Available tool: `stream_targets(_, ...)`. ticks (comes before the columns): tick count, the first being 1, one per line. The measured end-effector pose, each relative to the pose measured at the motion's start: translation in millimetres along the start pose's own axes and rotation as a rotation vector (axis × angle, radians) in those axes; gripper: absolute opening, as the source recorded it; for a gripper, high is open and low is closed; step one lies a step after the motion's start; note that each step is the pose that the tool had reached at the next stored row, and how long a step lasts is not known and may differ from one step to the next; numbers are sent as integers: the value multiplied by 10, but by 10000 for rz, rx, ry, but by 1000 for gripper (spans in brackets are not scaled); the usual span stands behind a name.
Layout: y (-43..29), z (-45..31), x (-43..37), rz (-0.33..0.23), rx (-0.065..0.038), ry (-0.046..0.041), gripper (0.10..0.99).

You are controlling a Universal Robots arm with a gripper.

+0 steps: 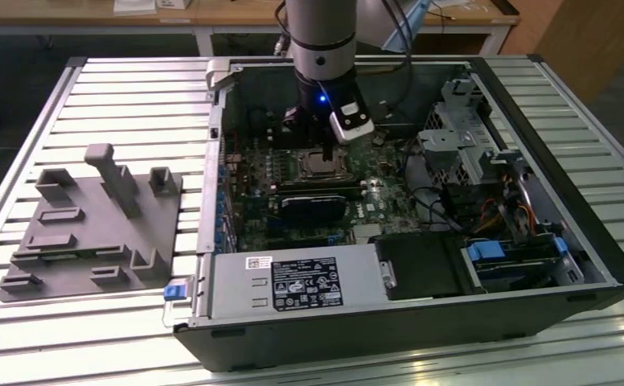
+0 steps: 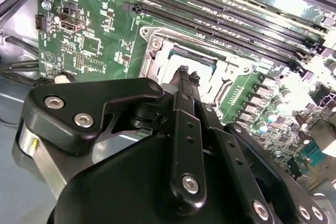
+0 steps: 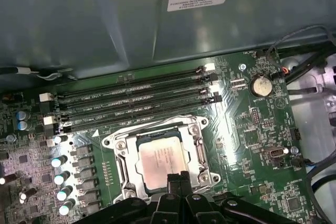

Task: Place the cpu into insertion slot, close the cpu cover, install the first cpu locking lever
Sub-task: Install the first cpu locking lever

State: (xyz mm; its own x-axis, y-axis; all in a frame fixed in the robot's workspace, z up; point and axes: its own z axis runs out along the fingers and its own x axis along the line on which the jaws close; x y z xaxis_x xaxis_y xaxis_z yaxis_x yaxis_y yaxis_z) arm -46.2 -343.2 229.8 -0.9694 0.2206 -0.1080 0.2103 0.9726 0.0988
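pincer [image 3: 177, 178] pressed together, tips low at the socket edge (likely to push, not grip) | cpu [image 3: 161, 162] just ahead, seated in insertion slot [image 3: 126, 179] | cpu cover [image 3: 157, 132] framing it

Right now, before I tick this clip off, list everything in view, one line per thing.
cpu: one, silvery-beige, seated in the socket under the gripper
cpu cover: one, silvery frame, lying around the cpu
memory slots: about eight, black, on both sides of the socket
motherboard: one, green, inside the case
computer case: one, black, open on the slatted table
fixture tray: one, grey, on the exterior view's left
gripper: one, black, fingertips together at the socket's edge
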Motion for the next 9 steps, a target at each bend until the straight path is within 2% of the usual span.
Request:
stream_targets(4,39,3,9,-12,94,-20,106)
stream_targets(9,39,3,9,-17,132,-29,106)
